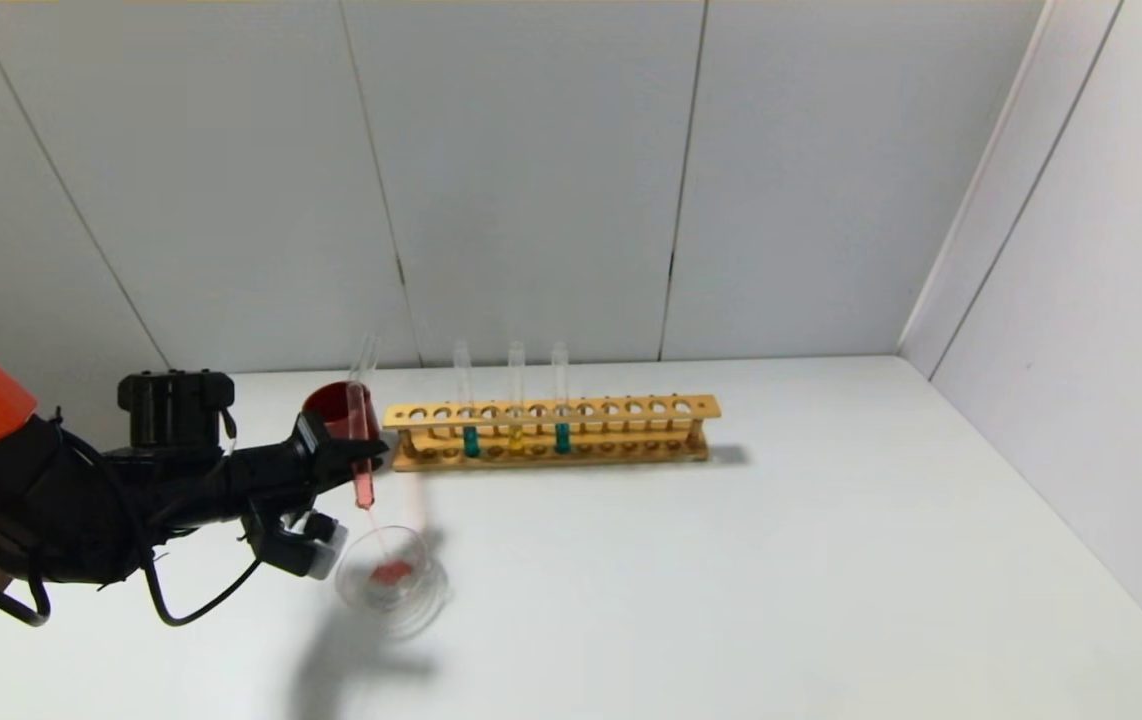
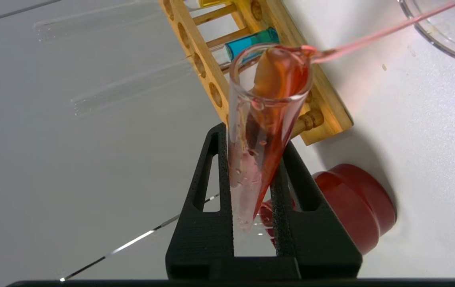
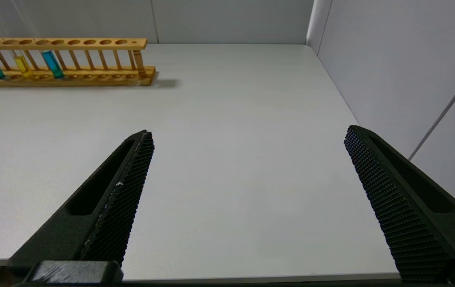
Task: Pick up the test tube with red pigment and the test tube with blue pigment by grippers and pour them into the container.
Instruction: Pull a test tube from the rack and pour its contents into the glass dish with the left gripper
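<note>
My left gripper (image 1: pixel 356 455) is shut on the test tube with red pigment (image 1: pixel 364 482) and holds it tipped mouth-down. A thin red stream runs from its mouth into the container (image 1: pixel 393 582), a low clear glass dish just below, where a red puddle lies. In the left wrist view the fingers clamp the tube (image 2: pixel 267 119) near its mouth, and the dish's rim (image 2: pixel 450 24) shows far off. Two blue-teal tubes (image 1: pixel 471 440) (image 1: pixel 562 437) stand in the wooden rack (image 1: pixel 551 412); the bluer one is right of the yellow tube. My right gripper (image 3: pixel 249 131) is open and empty, well above the table's near edge.
A yellow-liquid tube (image 1: pixel 516 440) stands between the two teal ones. A dark red cup (image 1: pixel 331 405) stands behind my left gripper, left of the rack. Grey walls close the back and the right side. The right half of the white table (image 1: pixel 831 560) is bare.
</note>
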